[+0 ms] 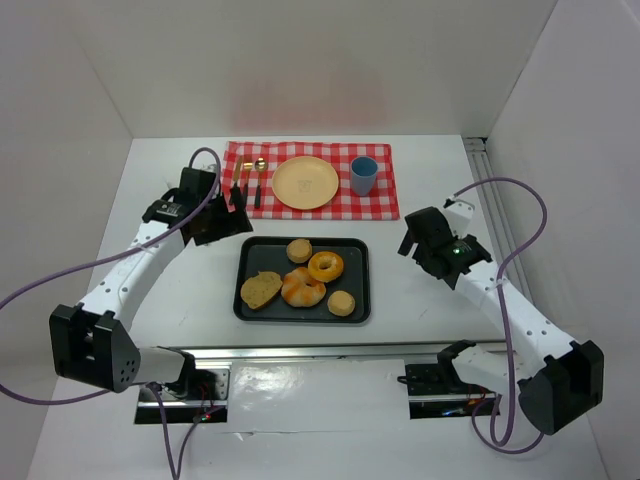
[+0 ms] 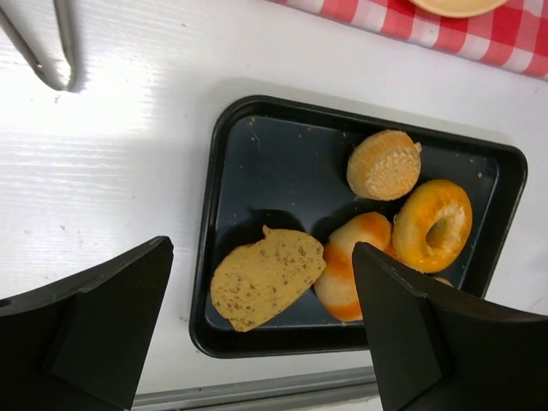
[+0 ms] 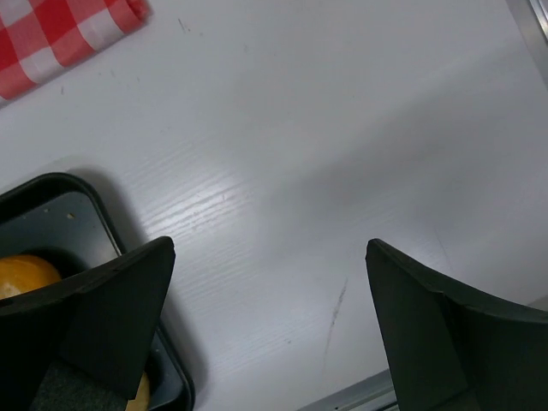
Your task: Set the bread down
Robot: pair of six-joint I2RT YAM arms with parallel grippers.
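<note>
on the tray [image 2: 274, 163], bread slice [image 2: 265, 278] touching a striped bun [image 2: 347, 265]

From my console the tabletop [image 2: 111, 171] reads as white board with a faint wood-grain texture and a soft sheen under the lights. The baking tray [image 2: 205, 257] looks like dark coated metal, satin and dusted with crumbs. The bread slice [image 2: 261, 278] is rough and speckled, while the ring-shaped roll [image 2: 435, 224] is glossy. At the far edge I see a woven checked cloth [image 1: 375, 205], a smooth pale plate [image 1: 305, 183] and a shiny gold-toned spoon [image 1: 260, 165]. The left gripper [image 2: 261, 248] has matt black, plastic-looking fingers [image 2: 94, 334]. A bright metal rail [image 1: 300, 352] lines the near edge.
</note>
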